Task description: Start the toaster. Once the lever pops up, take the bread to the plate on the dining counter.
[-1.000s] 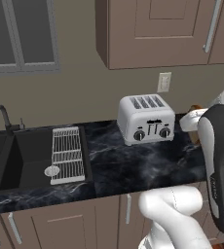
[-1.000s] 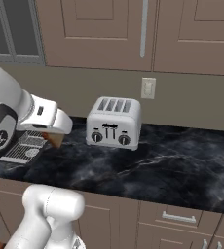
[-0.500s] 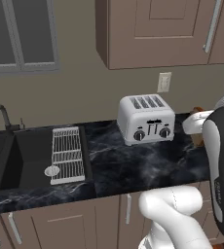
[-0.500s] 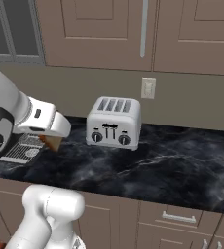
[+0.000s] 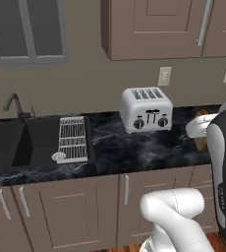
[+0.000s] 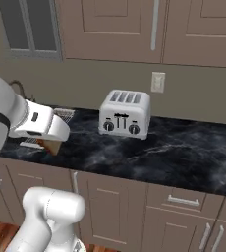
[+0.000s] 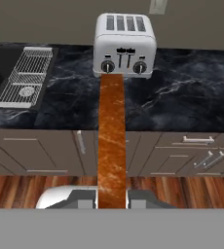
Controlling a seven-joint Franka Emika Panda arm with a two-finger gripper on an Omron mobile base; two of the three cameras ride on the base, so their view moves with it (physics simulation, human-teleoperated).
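Left base view. Toaster (image 5: 146,109): silver, four slots, standing toward the back edge of the black marble counter (image 5: 115,147), under the wall cabinets. Bread (image 5: 201,134): a brown sliver showing at the arm's white hand near the counter's right end, well apart from the toaster. Sink (image 5: 16,145): set into the counter's left end; a wire rack (image 5: 72,139) lies along its right rim, with a small round white item (image 5: 59,157) at the rack's near corner.

Right base view. Gripper (image 6: 48,144): low at the counter's front left edge, clenched on the bread (image 6: 50,146), whose brown corner hangs below the white hand. Toaster (image 6: 125,114): mid-counter, toward the back wall, off to the right of the gripper.

Hand view. Bread (image 7: 112,146): held edge-on between the two finger tips (image 7: 81,199), running up the centre. Toaster (image 7: 125,46): beyond the bread's far end, slots up, knobs and levers facing the camera. Rack (image 7: 25,75) over the sink at the left edge.
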